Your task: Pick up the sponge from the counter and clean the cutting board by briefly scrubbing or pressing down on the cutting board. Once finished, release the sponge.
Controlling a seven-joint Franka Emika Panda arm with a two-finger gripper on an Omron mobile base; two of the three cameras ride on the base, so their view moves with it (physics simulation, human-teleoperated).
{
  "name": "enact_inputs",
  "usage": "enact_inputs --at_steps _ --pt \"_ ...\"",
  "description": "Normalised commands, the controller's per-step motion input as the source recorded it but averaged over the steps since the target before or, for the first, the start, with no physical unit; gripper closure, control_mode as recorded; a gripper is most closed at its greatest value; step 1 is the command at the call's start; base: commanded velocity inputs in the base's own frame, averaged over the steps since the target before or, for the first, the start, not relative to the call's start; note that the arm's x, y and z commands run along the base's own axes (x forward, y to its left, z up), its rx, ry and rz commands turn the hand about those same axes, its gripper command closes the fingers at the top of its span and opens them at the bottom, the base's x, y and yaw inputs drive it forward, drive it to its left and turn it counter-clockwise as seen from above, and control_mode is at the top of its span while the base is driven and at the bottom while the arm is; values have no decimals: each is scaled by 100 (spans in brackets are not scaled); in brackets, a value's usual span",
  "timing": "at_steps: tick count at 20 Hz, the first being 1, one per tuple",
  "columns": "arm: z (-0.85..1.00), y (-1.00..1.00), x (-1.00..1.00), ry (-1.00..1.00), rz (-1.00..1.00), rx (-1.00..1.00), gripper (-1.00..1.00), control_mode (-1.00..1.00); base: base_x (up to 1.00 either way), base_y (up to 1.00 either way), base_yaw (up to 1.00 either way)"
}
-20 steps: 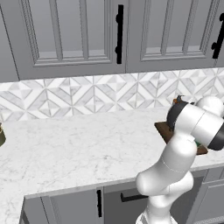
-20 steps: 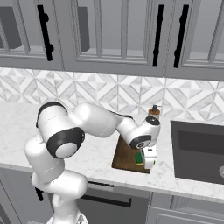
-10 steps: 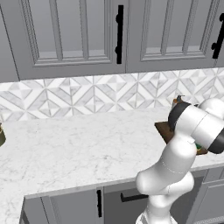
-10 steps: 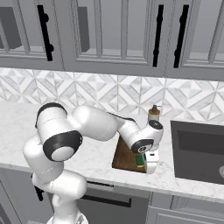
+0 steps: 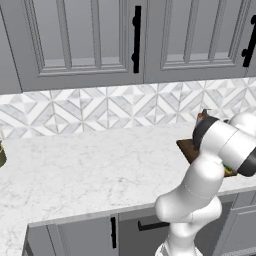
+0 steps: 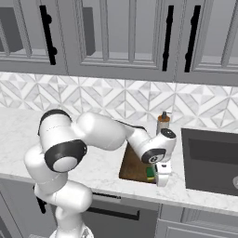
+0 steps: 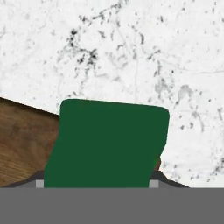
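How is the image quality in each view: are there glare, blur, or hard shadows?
Left base view: even flat light, no glare, soft edges on the counter. Right base view: sharp enough; sponge small beside the gripper. Hand view: sponge very close, flat green without texture; cutting board grain slightly blurred.

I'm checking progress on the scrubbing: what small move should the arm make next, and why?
Probably shift toward the cutting board and press down. The gripper is shut on the sponge, which sits at the board's edge, partly over the counter.
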Motion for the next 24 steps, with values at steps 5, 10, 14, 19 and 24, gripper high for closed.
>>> enact_inputs --at_steps 5,10,14,19,24 --pt "-6 1 -37 2 2 1 100 -100 0 0 0" --pt "0 13 28 7 1 0 100 -100 0 0 0" --pt "7 2 36 1 3 1 100 -100 0 0 0" --pt "-13 9 67 1 4 4 100 -100 0 0 0" --pt "-28 2 86 -3 8 9 100 -100 0 0 0"
